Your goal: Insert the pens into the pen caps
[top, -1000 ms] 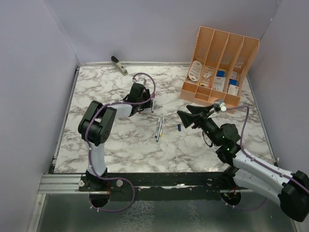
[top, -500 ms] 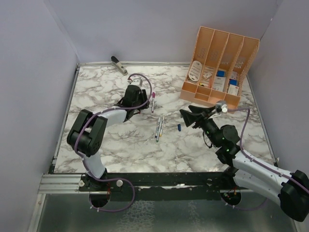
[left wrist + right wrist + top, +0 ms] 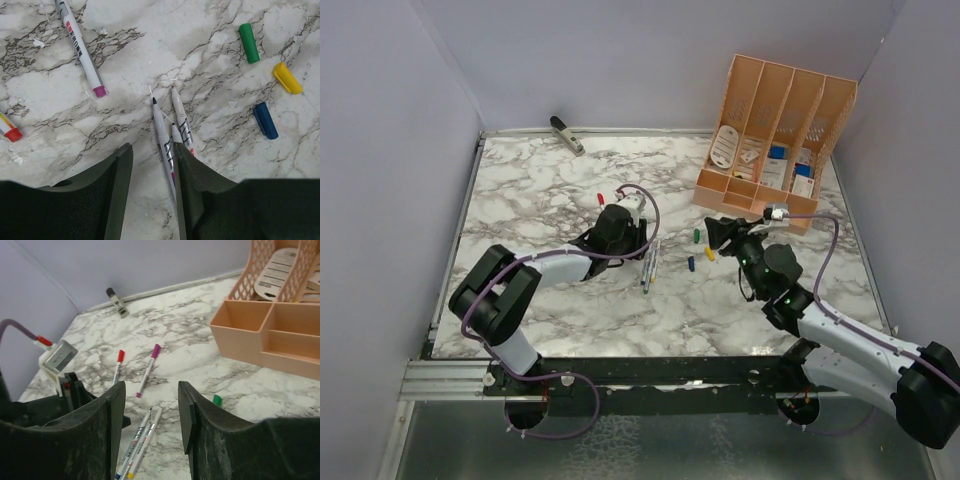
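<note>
Three uncapped white pens (image 3: 172, 131) lie side by side mid-table, also in the top view (image 3: 651, 263) and the right wrist view (image 3: 140, 442). My left gripper (image 3: 152, 162) is open and low over their near ends, and one pen lies between the jaws against the right finger (image 3: 192, 185). Loose green (image 3: 249, 43), yellow (image 3: 287, 78) and blue (image 3: 265, 120) caps lie to their right. A purple-capped pen (image 3: 80, 47) and a red-capped pen (image 3: 10, 131) lie left. My right gripper (image 3: 151, 410) is open and empty, near the green cap (image 3: 217, 399).
A peach desk organizer (image 3: 775, 135) with cards and boxes stands at the back right. A thick grey clip tool (image 3: 566, 133) lies at the back wall. The left arm (image 3: 540, 265) stretches across the table's left middle.
My left gripper moved away from the purple-capped pen, toward me and right, down over the three uncapped pens. My right gripper drew back right, uncovering the green and yellow caps.
</note>
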`<state>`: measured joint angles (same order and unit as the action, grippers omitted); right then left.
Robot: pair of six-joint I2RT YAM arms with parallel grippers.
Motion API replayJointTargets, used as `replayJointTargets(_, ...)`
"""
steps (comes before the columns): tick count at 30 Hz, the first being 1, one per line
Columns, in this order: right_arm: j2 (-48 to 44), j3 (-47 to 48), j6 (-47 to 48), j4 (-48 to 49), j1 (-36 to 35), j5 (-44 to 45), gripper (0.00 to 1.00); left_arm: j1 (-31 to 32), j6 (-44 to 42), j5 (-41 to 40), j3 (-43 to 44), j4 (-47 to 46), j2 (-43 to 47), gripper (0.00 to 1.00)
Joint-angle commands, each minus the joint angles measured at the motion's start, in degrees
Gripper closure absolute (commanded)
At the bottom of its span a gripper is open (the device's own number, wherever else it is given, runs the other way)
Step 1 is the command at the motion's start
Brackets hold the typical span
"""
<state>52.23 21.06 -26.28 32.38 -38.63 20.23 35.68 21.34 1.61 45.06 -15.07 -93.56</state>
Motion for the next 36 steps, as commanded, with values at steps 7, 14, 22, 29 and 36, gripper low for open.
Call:
replayJointTargets(7, 9.2, 8.4, -2.5, -13.8, 0.1, 10.6, 0.55, 2.8, -1.7, -5.1, 0.6, 2.6, -0.8, 0.6)
replayJointTargets(14, 13.4, 9.5, -4.1, -16.1, 0.2, 11.7, 0.62, 4.4, -1.2, -6.7, -0.2, 3.4, -2.1, 0.6)
replayJointTargets(22, 14.9, 8.9, -4.5, -15.9, 0.2, 11.4, 0.63, 5.7, -1.0, -8.1, -0.2, 3.7, -3.3, 0.6)
replayJointTargets(29, 16.3, 8.8, -5.1, -16.1, 0.3, 11.7, 0.64, 7.4, -1.5, -11.9, 1.3, 6.8, -5.8, 0.6)
replayJointTargets(36, 19.6, 9.4, -5.0, -16.5, 0.3, 10.7, 0.69, 9.8, -1.5, -16.0, 1.7, 9.6, -6.9, 0.6)
